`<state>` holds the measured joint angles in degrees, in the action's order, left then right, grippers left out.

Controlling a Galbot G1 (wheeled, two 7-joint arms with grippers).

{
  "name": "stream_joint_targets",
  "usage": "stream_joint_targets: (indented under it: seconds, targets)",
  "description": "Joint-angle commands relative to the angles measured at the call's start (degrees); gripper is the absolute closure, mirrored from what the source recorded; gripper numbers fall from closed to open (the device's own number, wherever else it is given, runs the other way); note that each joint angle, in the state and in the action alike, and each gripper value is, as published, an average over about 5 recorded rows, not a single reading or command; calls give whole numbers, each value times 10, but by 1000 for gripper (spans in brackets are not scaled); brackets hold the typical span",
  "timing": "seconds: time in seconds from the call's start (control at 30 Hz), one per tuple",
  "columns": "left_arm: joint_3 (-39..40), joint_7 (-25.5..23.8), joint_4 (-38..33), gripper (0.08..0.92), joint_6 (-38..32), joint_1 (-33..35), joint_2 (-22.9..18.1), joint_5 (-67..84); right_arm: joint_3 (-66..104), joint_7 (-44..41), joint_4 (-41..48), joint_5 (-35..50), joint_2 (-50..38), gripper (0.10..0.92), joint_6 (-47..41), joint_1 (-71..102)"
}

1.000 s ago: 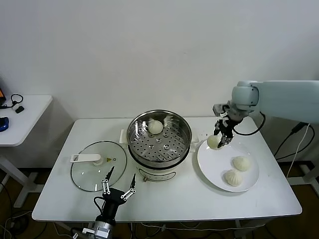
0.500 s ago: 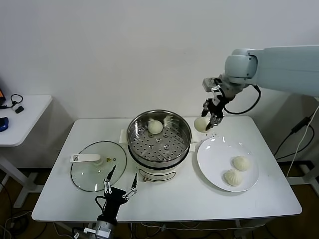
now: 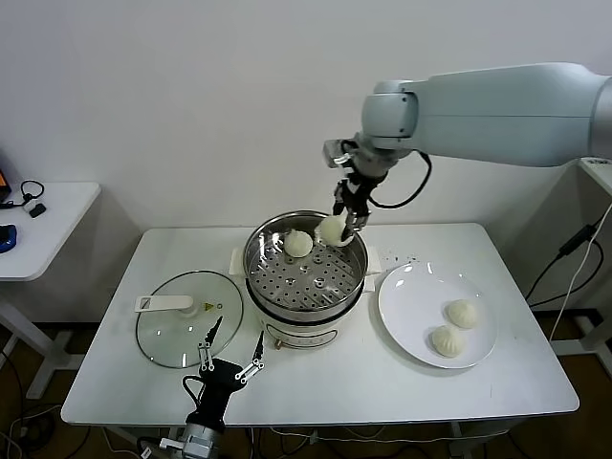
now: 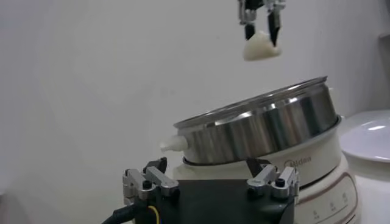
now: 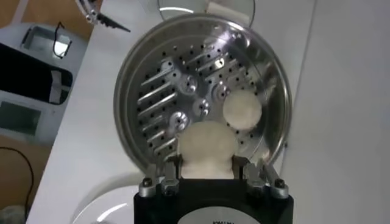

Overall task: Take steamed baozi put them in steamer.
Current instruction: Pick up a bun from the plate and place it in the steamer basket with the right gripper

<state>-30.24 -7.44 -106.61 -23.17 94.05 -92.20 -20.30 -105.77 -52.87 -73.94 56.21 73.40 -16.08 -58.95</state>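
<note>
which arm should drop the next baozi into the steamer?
Right. The right gripper already holds a baozi above the steamer rim. The left gripper sits open and empty near the table's front edge.

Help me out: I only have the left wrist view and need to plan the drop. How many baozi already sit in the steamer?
Observer: One baozi in the tray lies on the perforated floor of the steamer, toward the back.
Operator: Is the held one over the pot?
Observer: Yes, the right gripper holds the held baozi above the tray, beside the first.
Operator: Any left on the plate?
Observer: Two plate baozi remain on the white plate.
</note>
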Motion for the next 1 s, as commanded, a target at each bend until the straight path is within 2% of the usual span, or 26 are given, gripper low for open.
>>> stream_joint_targets:
  seconds: [0.03, 1.0]
  targets:
    - [1, 0, -2, 177, 0, 1, -16, -1, 37, 19, 72, 13, 96, 465, -11, 82]
    - [-5, -1, 6, 177, -1, -2, -20, -1, 60, 35, 172, -11, 150, 453, -16, 182]
